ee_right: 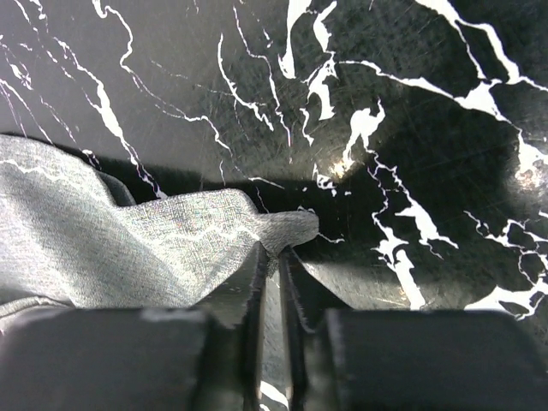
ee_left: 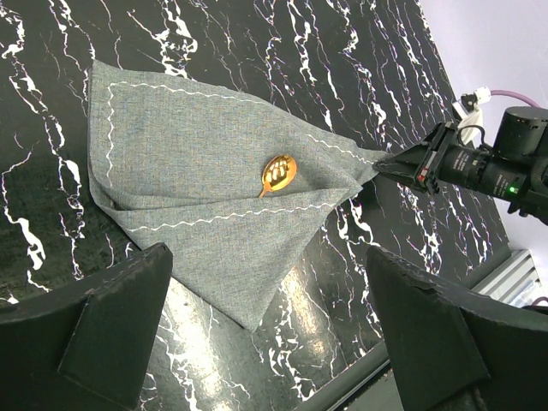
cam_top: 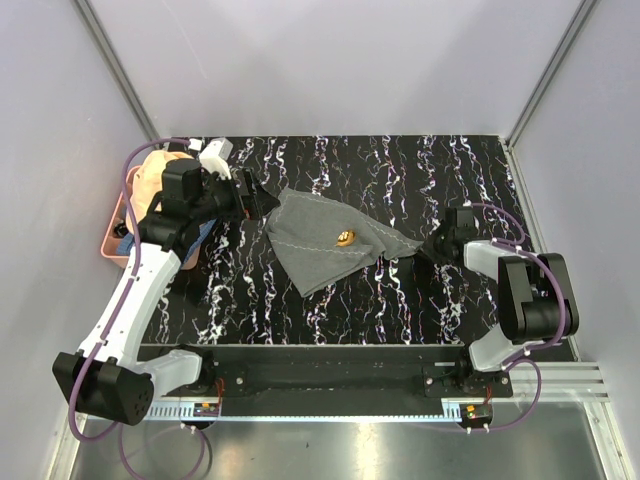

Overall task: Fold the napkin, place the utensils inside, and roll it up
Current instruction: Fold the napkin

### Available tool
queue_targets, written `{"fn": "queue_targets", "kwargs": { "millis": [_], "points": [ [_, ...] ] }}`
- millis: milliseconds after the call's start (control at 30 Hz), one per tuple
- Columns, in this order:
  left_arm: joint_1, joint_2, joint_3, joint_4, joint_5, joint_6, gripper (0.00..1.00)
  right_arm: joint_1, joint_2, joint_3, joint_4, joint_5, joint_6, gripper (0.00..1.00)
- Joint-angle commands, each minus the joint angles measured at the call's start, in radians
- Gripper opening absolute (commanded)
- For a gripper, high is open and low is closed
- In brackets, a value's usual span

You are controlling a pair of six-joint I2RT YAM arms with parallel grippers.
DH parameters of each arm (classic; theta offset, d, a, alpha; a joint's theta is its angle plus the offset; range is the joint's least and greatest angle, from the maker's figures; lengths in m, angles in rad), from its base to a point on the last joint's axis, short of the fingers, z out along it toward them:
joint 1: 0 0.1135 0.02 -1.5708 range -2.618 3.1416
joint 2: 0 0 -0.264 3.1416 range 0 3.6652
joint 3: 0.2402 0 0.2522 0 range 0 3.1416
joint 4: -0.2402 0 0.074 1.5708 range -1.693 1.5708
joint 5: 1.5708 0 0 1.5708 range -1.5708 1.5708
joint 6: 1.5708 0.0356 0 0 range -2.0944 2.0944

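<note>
Right pincer (ee_right: pixel 274 257), closed on the right corner of the napkin (cam_top: pixel 310 255), presumably to draw a fold over the spoon (cam_top: pixel 344 238), whose gold bowl alone shows. Napkin lies mid-counter. Left pincer (cam_top: pixel 258 197) hovers wide open, empty, at its far-left corner. Counter (cam_top: pixel 450 170): black, white-veined; pale walls (cam_top: pixel 330 60) enclose it.

I see my napkin (ee_left: pixel 197 163) grey with wavy white stitching, the spoon (ee_left: pixel 278 174) gold-orange, the table (ee_left: pixel 342 51) black, veined white.
</note>
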Motion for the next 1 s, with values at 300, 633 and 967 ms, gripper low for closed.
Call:
{"fn": "queue_targets", "kwargs": {
  "millis": [300,633,967],
  "points": [
    [-0.004,-0.016,-0.005,0.038,0.027,0.007,0.99,-0.027,0.002,0.094,-0.067,0.073,-0.069,0.00],
    [-0.004,-0.013,-0.004,0.038,0.027,0.009,0.99,-0.057,0.151,0.324,-0.075,0.086,-0.152,0.00],
    [-0.004,-0.010,-0.005,0.038,0.026,0.009,0.99,-0.063,0.130,0.357,-0.037,0.021,-0.186,0.00]
  ]
}}
